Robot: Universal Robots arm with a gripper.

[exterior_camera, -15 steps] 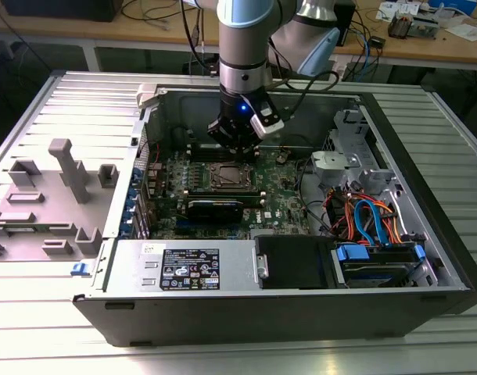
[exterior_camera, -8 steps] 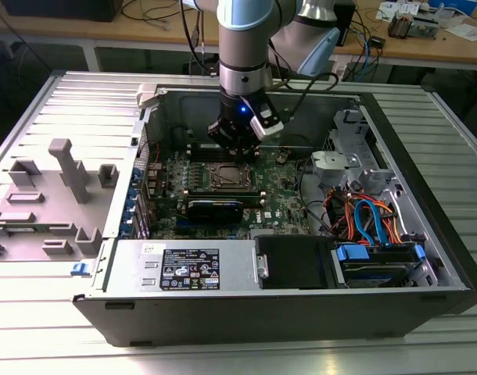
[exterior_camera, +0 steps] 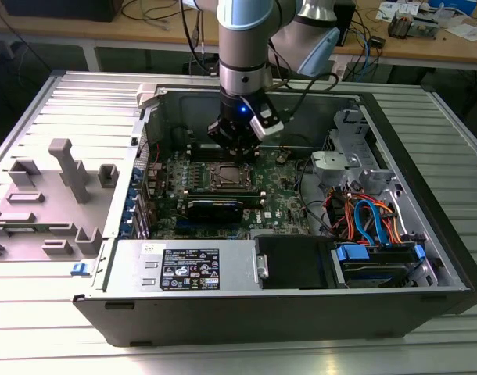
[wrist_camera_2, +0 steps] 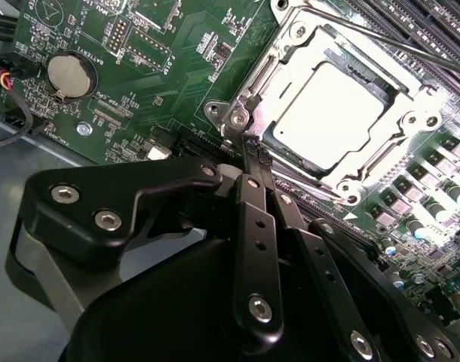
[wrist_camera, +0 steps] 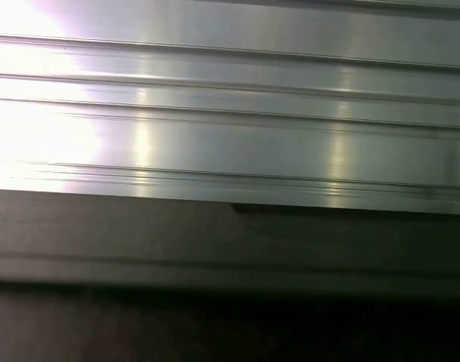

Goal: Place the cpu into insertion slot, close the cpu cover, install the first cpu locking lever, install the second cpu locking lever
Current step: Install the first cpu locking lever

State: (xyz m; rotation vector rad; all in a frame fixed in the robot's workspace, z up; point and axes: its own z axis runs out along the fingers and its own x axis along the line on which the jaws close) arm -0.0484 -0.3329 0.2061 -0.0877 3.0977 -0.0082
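In the exterior view my gripper [exterior_camera: 237, 150] hangs inside the open computer case, just behind the insertion slot [exterior_camera: 225, 176] on the green motherboard [exterior_camera: 281, 195]. In the second wrist view the cpu [wrist_camera_2: 328, 113] lies in the slot, its silver top showing through the square hole of the cpu cover [wrist_camera_2: 400, 143]. The cover lies flat over it. A thin metal locking lever [wrist_camera_2: 366, 34] runs along one side of the cover. My gripper [wrist_camera_2: 250, 143] is shut with nothing between its black fingers [wrist_camera_2: 254, 196], and its tip stands right at one corner of the cover.
Black memory slots [exterior_camera: 193, 168] flank the socket. A coin battery [wrist_camera_2: 68, 74] sits on the board. The power supply [exterior_camera: 188, 269] and a drive with blue and orange cables [exterior_camera: 371, 226] fill the case's near side. A grey plastic fixture [exterior_camera: 66, 168] stands on the ribbed metal table [wrist_camera: 230, 113].
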